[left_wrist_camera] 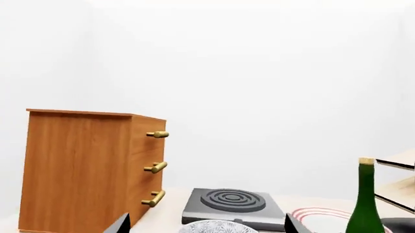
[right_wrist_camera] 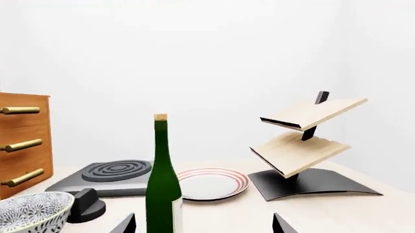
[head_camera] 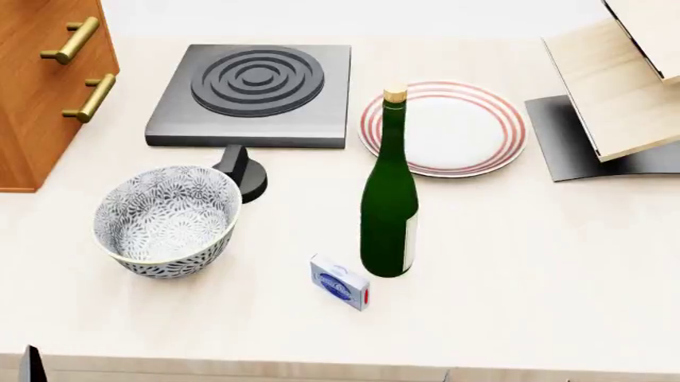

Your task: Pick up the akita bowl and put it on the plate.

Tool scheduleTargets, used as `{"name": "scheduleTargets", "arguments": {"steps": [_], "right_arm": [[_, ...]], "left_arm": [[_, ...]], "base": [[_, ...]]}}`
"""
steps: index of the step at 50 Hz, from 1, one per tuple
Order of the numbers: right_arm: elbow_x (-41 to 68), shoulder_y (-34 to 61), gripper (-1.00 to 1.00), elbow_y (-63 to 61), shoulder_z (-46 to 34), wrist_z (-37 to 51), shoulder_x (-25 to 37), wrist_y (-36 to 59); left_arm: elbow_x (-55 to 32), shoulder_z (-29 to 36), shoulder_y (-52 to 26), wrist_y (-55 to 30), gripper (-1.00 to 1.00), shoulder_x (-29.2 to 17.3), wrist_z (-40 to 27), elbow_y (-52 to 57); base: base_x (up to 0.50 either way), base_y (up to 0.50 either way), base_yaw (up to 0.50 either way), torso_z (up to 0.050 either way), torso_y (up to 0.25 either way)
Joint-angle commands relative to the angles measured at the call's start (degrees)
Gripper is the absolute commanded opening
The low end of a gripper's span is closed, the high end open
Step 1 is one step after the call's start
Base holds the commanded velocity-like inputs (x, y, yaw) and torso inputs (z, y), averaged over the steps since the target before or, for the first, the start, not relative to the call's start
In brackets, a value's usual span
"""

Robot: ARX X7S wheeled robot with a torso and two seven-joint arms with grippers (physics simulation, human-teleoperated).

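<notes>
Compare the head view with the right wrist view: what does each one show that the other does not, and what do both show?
Only the head view shows the small blue and white box lying on the table between the akita bowl and the green bottle.

Only the right wrist view shows the wooden shelf rack whole, with both tilted boards, and the back wall.

Both show the akita bowl, the green bottle, the plate, the stove burner, its black knob and the wooden drawer cabinet.
</notes>
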Motion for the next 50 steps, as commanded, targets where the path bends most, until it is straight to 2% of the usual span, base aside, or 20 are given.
{"name": "scheduleTargets", "arguments": {"steps": [1, 10, 38, 50], "right_arm": [[2.98, 1.17, 1.00, -0.74, 3.08, 2.58, 0.97, 1.10], [6.85, 2.82, 1.00, -0.43, 7.23, 4.85, 1.89, 2.81], [9.91, 2.49, 1.00, -0.02, 4.97, 4.32, 3.19, 2.38], [9.92, 2.55, 1.00, 0.04, 4.46, 4.77, 3.74, 2.43]], "left_arm": [[-3.04, -3.50, -0.86, 0.46, 1.00, -1.24, -2.57, 0.89], [-5.42, -6.43, -2.41, -0.19, 1.00, -1.90, -4.69, 0.22], [-4.67, -4.84, -1.77, 1.46, 1.00, -2.92, -5.81, 0.30], [-4.95, -4.65, -1.74, 1.62, 1.00, -3.44, -6.42, 0.23]], "base": [[0.00, 0.00, 0.00, 0.000, 0.000], [0.00, 0.00, 0.00, 0.000, 0.000], [0.00, 0.00, 0.00, 0.000, 0.000], [0.00, -0.24, 0.00, 0.000, 0.000]]}}
